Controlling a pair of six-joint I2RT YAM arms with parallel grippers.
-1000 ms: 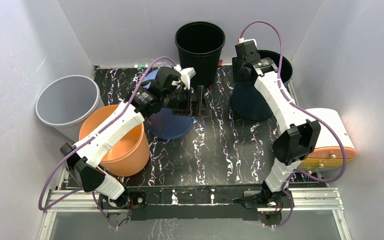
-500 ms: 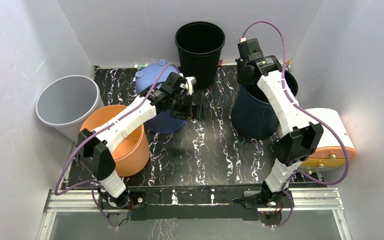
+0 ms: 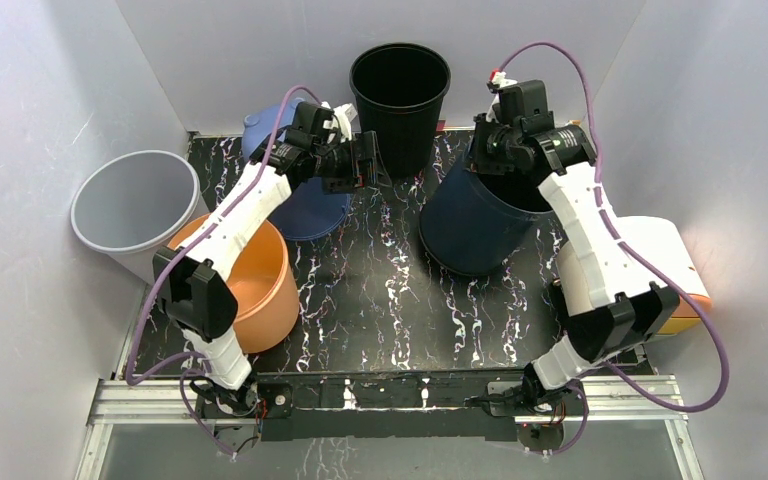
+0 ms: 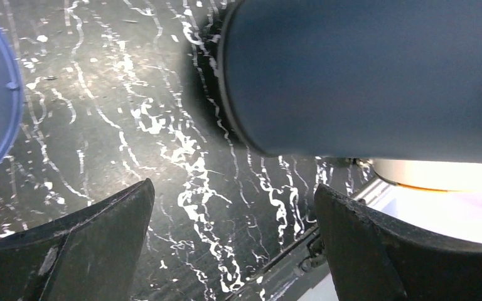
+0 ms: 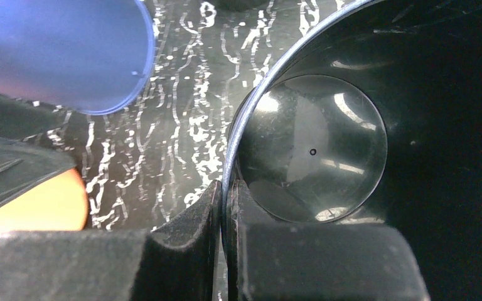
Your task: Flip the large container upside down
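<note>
Large container (image 3: 472, 222) tilted, rim pinched by right hand (image 5: 227, 195); inversion judged under half done, full tip-over remaining. Left hand (image 4: 232, 216) spread, empty.

On black marbled table (image 3: 400, 290), back left: blue bucket (image 3: 310, 212), upside down. Just nearer: orange bucket (image 3: 265, 290), upright, mouth open. Beside that, off the left edge: grey bin (image 3: 130, 205), upright. Back centre: tall black bin (image 3: 400, 140), upright. Off the right edge: white and orange casing (image 3: 660, 250).
</note>
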